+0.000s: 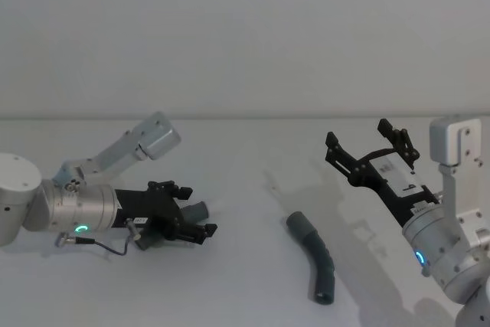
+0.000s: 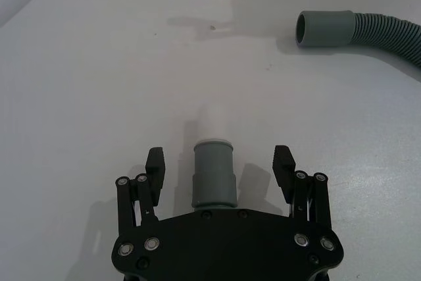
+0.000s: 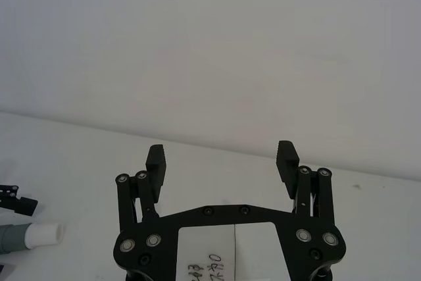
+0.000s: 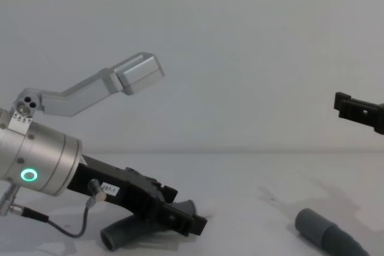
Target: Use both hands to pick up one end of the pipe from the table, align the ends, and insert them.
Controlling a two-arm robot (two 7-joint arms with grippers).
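The white table (image 1: pixel 230 158) runs from the near edge back to a plain wall. On the left, the left gripper (image 1: pixel 196 210) lies low over the table, reaching toward the middle. Its fingers (image 2: pixel 155 162) stand apart on either side of one end of the pipe, with a gap showing on each side of it, so they are not clamped. On the right, the right gripper (image 1: pixel 366 139) hangs raised above the table, well apart from the pipe, with its two fingers (image 3: pixel 155 158) spread wide and nothing between them.

A short curved stretch of the dark corrugated pipe (image 1: pixel 318 254) lies flat on the table right of centre, between the two grippers and nearer the right one. In the chest view another ribbed stretch (image 4: pixel 122 232) rests on the table under the left gripper.

The plain grey cuff (image 2: pixel 323 29) is at the far end of the curved stretch, its open mouth facing left. The other cuff (image 2: pixel 214 179) sits between the left gripper's fingers, pointing right, its narrower white tip (image 2: pixel 214 123) jutting out past the fingertips.
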